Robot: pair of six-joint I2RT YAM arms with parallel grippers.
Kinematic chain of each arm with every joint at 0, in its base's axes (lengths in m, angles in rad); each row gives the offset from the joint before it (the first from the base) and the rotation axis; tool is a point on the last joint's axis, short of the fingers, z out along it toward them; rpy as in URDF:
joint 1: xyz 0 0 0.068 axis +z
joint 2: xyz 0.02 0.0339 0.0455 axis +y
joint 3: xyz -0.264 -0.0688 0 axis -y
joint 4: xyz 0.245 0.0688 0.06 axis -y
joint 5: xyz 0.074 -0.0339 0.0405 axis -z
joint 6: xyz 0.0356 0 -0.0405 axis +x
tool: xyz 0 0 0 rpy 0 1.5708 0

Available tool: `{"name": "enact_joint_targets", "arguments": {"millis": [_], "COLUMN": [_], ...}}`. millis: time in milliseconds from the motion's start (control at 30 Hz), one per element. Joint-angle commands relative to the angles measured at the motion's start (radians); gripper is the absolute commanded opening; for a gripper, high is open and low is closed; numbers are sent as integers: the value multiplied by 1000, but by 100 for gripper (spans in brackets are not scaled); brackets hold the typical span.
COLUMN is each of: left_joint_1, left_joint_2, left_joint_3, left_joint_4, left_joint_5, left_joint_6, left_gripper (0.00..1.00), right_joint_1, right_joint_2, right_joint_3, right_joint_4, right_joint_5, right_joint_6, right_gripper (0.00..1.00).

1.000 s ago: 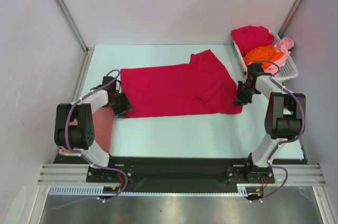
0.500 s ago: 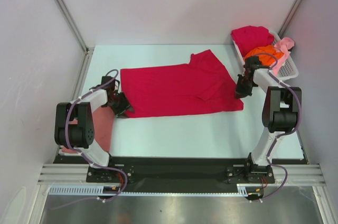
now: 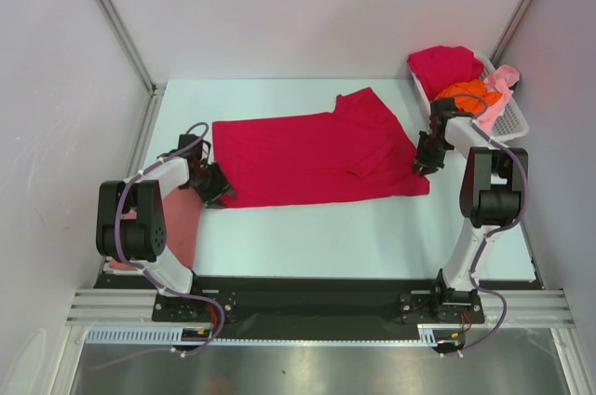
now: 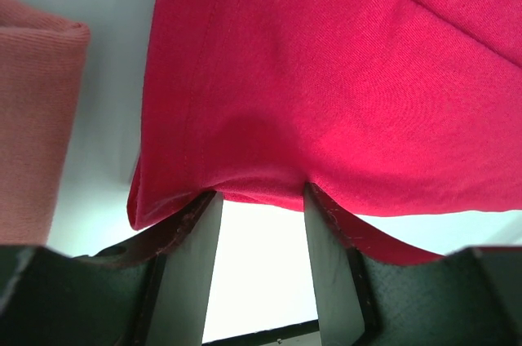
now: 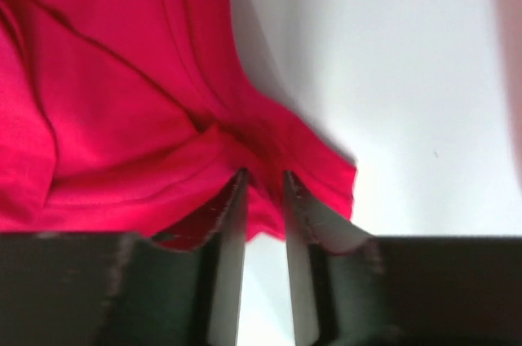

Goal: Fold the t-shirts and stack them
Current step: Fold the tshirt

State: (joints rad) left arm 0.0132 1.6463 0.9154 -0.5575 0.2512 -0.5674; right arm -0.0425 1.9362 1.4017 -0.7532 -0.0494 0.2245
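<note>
Spread shirt [image 3: 317,157]: crimson red all over, plain.
Side shirt [image 3: 182,223]: dusty salmon pink, plain too.
Basket [image 3: 510,123]: white, slotted walls.
Back shirt in basket [image 3: 445,64]: crimson again.
Middle shirt [image 3: 466,94]: bright orange.
Edge shirt [image 3: 503,81]: light pink.
Desk [image 3: 307,237]: pale white, faint mint tint.
Left arm [image 3: 130,223] and right arm [image 3: 494,199]: black joints, white links.

A crimson red cloth t-shirt [image 3: 312,157] lies spread flat on my desk [image 3: 307,237], a dusty salmon pink t-shirt [image 3: 183,227] folded at its left. A second crimson t-shirt [image 3: 442,64], an orange t-shirt [image 3: 466,94] and a light pink t-shirt [image 3: 501,81] sit crumpled far right.
</note>
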Motion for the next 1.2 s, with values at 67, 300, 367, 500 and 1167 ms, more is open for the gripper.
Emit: {"name": "enact_joint_targets", "arguments": {"millis": [67, 300, 367, 500, 1167], "left_joint_1": [22, 21, 22, 21, 24], "left_joint_2": [-25, -42, -37, -17, 27], "left_joint_3": [-3, -6, -6, 2, 17], "left_joint_4": [28, 25, 24, 22, 22], "left_joint_5": [-75, -55, -59, -62, -84], "left_joint_6": [41, 40, 40, 47, 64], "left_gripper": [51, 52, 51, 51, 51], "right_joint_1": [-53, -71, -69, -57, -28], "right_joint_2": [-173, -246, -246, -211, -88], "right_joint_3": [-1, -116, -156, -161, -119], "right_joint_4": [-58, -35, -12, 0, 9], "right_joint_5": [-38, -118, -127, -127, 212], "right_joint_6": [36, -5, -8, -22, -19], "right_gripper": [39, 42, 42, 41, 1]}}
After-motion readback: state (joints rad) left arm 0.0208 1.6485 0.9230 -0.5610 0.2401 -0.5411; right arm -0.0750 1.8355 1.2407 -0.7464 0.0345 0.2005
